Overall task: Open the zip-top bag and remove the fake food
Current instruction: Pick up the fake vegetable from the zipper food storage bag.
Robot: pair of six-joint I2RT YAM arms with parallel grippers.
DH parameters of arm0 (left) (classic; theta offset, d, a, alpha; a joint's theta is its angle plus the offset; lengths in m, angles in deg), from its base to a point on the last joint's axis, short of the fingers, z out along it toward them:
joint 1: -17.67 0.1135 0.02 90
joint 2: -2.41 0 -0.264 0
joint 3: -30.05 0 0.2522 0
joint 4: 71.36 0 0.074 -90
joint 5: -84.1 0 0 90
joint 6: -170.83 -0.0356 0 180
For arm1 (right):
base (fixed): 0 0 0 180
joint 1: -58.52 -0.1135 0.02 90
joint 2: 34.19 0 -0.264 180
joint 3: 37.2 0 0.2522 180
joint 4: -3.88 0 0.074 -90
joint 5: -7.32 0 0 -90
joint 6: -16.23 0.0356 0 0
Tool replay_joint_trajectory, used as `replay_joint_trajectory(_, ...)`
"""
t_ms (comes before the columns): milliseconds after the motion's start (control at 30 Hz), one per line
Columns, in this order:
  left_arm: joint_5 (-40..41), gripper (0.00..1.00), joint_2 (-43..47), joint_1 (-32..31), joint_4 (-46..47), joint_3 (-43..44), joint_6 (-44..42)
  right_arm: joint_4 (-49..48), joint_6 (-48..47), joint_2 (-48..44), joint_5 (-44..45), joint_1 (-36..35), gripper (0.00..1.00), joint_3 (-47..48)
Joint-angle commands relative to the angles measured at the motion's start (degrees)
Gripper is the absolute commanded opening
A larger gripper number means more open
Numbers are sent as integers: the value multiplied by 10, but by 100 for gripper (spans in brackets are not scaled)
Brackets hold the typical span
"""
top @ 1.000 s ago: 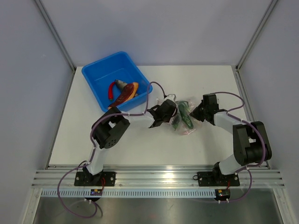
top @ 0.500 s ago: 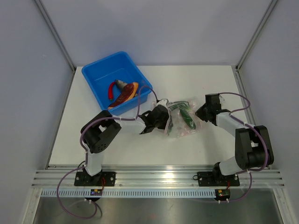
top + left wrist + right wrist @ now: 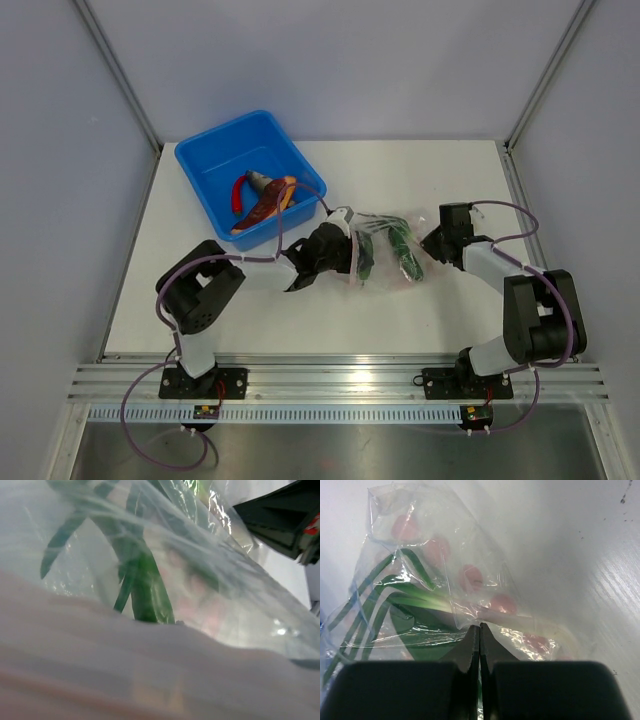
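The zip-top bag (image 3: 385, 255) lies at the table's middle, stretched between my two grippers. Green fake food (image 3: 405, 255) shows inside it. My left gripper (image 3: 345, 240) is at the bag's left edge and holds it. In the left wrist view the bag (image 3: 200, 580) fills the frame over the green pieces (image 3: 142, 590), and my own fingers are hidden. My right gripper (image 3: 432, 243) is at the bag's right edge. In the right wrist view it (image 3: 480, 626) is shut on a fold of the bag (image 3: 435, 580), with the green pieces (image 3: 405, 600) behind.
A blue tub (image 3: 220, 130) stands at the back left, holding a red chili (image 3: 238, 192), a grey-brown fish (image 3: 262, 182) and an orange piece (image 3: 280, 195). The left arm's cable loops near the tub's right corner. Grey walls enclose the table.
My left gripper has moved slightly left and up, drawing the bag's left edge with it. The bag now lies spread wider. My right gripper has barely shifted.
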Motion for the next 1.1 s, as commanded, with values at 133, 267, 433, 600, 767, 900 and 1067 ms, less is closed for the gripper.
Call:
replay_joint_trajectory(133, 34, 31, 73, 12, 71, -41, 14, -9, 12, -32, 37, 4, 0, -11)
replay_joint_trajectory(267, 70, 31, 92, 15, 54, -58, 9, -8, 12, -33, 38, 4, 0, -12)
replay_joint_trajectory(433, 65, 31, 95, 20, 32, -57, 0, -6, 13, -35, 41, 4, 0, -12)
replay_joint_trajectory(600, 41, 31, 112, 40, 66, -91, 19, -5, 14, -37, 43, 4, 0, -12)
replay_joint_trajectory(767, 41, 31, 127, 53, 75, -103, 22, -9, 11, -37, 42, 4, 0, -13)
replay_joint_trajectory(900, 9, 30, 122, 56, 45, -73, -2, -8, 8, -33, 35, 4, 0, -9)
replay_joint_trajectory(1067, 20, 29, 130, 59, -33, -56, -18, 4, 6, -24, 31, 4, 0, 3)
